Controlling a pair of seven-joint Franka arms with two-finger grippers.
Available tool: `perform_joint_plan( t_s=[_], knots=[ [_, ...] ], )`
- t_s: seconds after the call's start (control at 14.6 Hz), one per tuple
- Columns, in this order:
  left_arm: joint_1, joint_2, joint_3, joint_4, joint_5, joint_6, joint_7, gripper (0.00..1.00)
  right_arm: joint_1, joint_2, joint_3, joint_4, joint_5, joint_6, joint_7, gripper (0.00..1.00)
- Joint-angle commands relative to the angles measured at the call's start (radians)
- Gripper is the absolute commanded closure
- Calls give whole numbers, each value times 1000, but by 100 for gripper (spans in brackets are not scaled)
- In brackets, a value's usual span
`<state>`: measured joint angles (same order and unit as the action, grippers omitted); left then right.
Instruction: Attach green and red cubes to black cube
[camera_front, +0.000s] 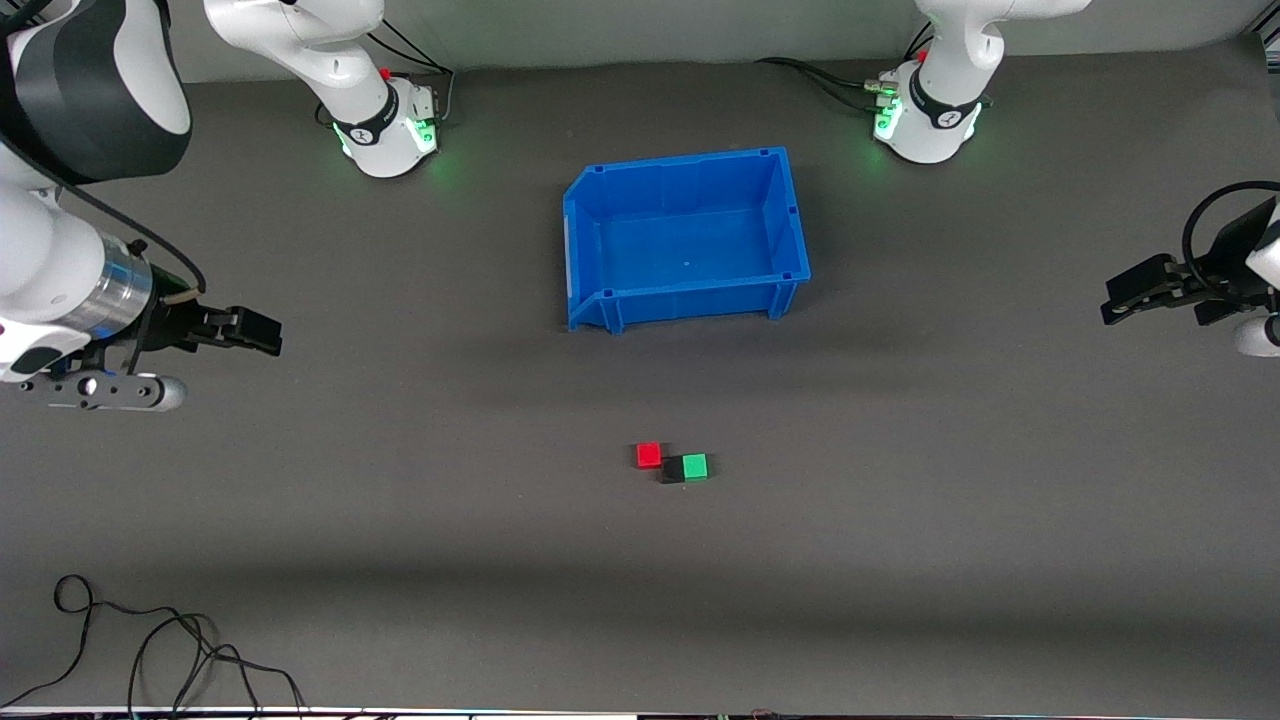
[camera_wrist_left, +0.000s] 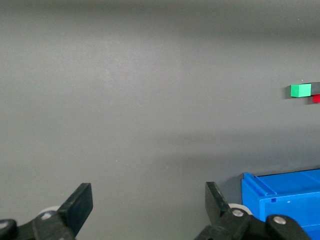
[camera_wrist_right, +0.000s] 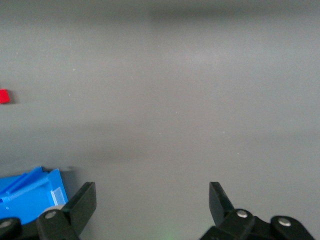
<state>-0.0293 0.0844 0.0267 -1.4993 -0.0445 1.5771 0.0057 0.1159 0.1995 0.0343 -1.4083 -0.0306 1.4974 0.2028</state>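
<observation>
We see the red cube (camera_front: 649, 455), black cube (camera_front: 672, 469) and green cube (camera_front: 694, 466) clustered on the worktop (camera_front: 400, 520) nearer than the blue bin (camera_front: 686, 236) (black touching green), both grippers waiting — left gripper (camera_wrist_left: 149, 212) and right gripper (camera_wrist_right: 152, 210), fingers spread, grasping nothing.

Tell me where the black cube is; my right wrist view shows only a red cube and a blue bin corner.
Observer: The black cube lies right beside the red cube, nearer the front camera than the blue bin.
Operator: And the green one?
Observer: The green cube sits flush against the black cube, toward the left arm's end.
Operator: Left pincer?
Observer: The left pincer is open over the table at its arm's end; your right pincer likewise.
</observation>
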Motion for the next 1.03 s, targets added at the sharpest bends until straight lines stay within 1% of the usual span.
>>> perform_joint_plan(
  t_s=[0.0,0.21,0.62,0.69,0.82,0.96],
  knots=[
    [14,-58,-19,-73,17,38,17,0,10,-61,-51,-67,-9,38,-103,0],
    [14,-101,-21,-137,17,70,17,0,11,-63,-59,-74,-2,38,-109,0],
    [2,-98,-22,-128,17,37,19,0,11,-80,-56,-98,-2,46,-109,0],
    [2,-97,-22,-125,17,28,20,0,-2,-97,-50,-119,-2,64,-109,0],
    [2,-98,-22,-125,17,23,19,0,-39,-150,-30,-203,0,127,-111,0],
    [2,-97,-22,-113,17,11,19,0,-73,-189,1,-264,0,162,-111,0]
  ],
)
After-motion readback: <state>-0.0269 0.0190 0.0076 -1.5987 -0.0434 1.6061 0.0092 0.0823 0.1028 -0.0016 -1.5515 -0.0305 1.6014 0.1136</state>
